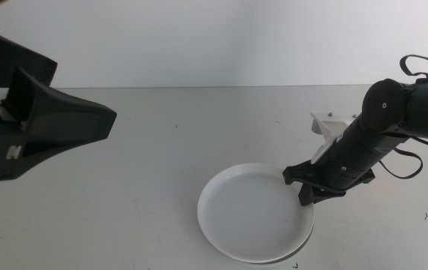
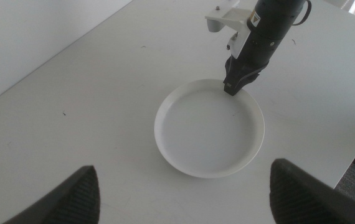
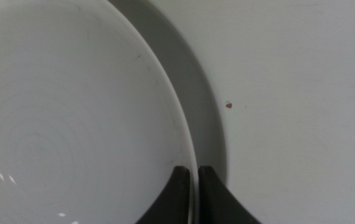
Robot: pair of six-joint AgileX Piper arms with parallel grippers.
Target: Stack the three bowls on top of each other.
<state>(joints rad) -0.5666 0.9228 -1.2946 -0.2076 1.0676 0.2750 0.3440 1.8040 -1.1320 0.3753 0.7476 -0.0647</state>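
Near the table's front edge in the middle view, we find one shallow round white plastic bowl with a low upright rim [image 1: 253, 214], sitting on another dish on the pale grey table [image 1: 161, 150]. Beneath its right side we note a second rim edge, so it appears to rest on at least one other dish; colours underneath cannot be told, and we see no mint green or grey bowl elsewhere.

At the white bowl's right rim, the right gripper [image 1: 306, 196] comes in at a slant. Its wrist view shows the two dark jaws nearly pressed together with the thin rim wall between them, one jaw inside the bowl and one outside. We judge this a rim pinch, chosen because the low wall is the only edge such a flat dish offers.

Well to the left of the bowl and raised above the table, the left gripper [image 2: 180, 193] waits with its jaws spread wide, holding nothing.
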